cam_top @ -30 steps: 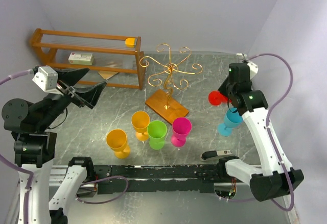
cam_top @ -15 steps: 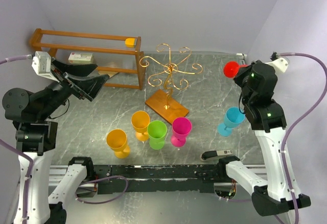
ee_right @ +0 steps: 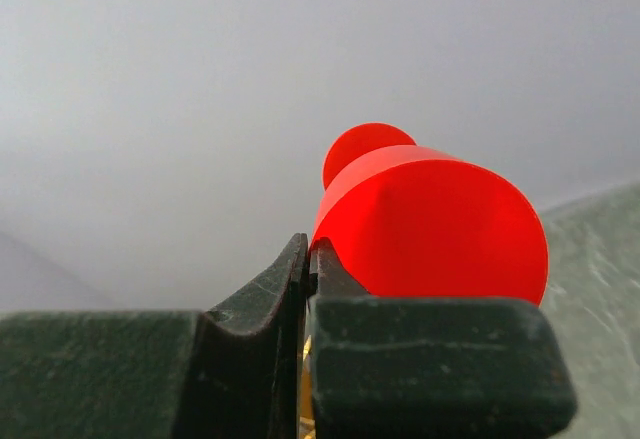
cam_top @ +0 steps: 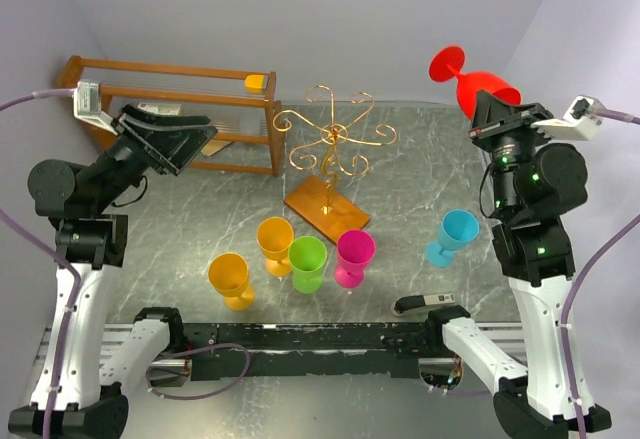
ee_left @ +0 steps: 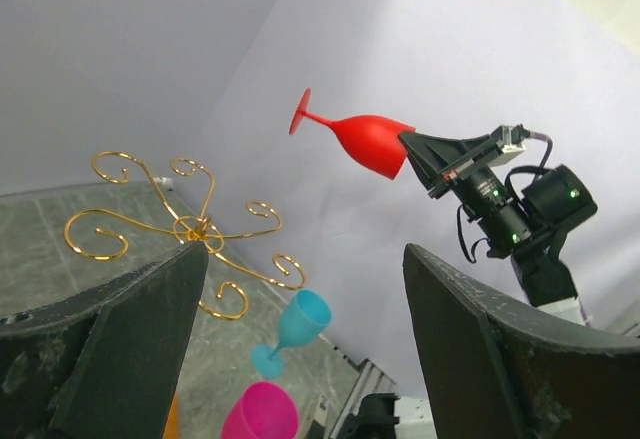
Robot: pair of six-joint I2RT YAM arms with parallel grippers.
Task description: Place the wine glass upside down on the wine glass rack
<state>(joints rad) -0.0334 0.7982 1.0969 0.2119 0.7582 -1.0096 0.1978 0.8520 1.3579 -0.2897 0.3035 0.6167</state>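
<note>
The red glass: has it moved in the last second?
Yes. The red wine glass, held in the right gripper, has gone up the top view and right, from just above the blue glass to far beyond it.

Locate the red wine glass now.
Top view: the red wine glass is held in the air at the far right, bowl in the right gripper, right of the gold wire rack and beyond the blue glass.

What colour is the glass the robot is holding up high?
Red. The wine glass shows best in the left wrist view, held by the right gripper.
</note>
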